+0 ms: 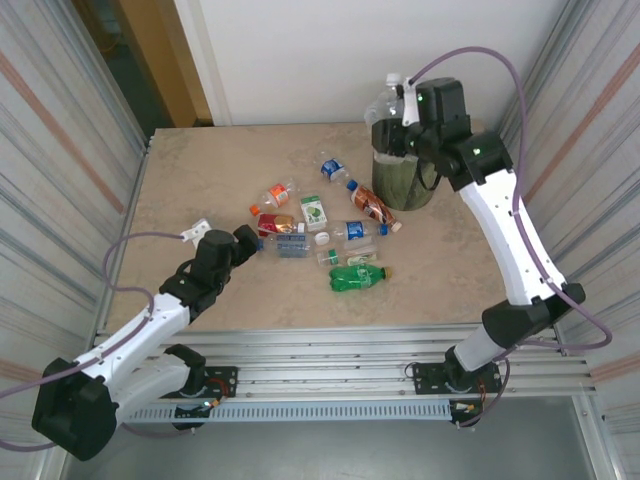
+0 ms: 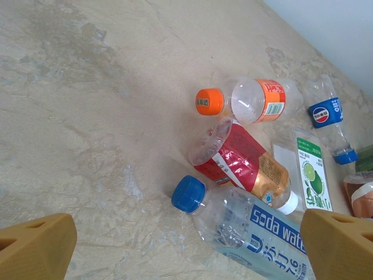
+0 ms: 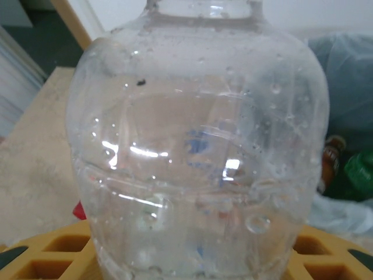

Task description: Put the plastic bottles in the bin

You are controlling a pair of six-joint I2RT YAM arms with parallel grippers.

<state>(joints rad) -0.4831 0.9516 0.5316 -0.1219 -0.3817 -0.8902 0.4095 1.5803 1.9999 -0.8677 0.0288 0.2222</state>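
Just beneath my right pincer (image 1: 398, 118), clenched on a clear bottle (image 1: 383, 98), the bin (image 1: 400, 188) already holds a few, while some ten plastic bottles (image 1: 358, 276) lie on the counter (image 1: 200, 180) ahead of my released left pincer (image 1: 250, 243).

Both arms, left arm (image 1: 150, 325) and right arm (image 1: 505, 235), have white shells on the long links and black joint housings. A lilac cable (image 1: 130, 245) loops along each, past a small white block (image 1: 197, 228) at the wrist. Two green lights (image 1: 478, 152) glow on the right arm. The black bases (image 1: 455, 380) carry reddish wires. The fingers (image 2: 38, 245) are ochre plastic with triangular recesses; the right ones (image 3: 52, 251) show square pockets.
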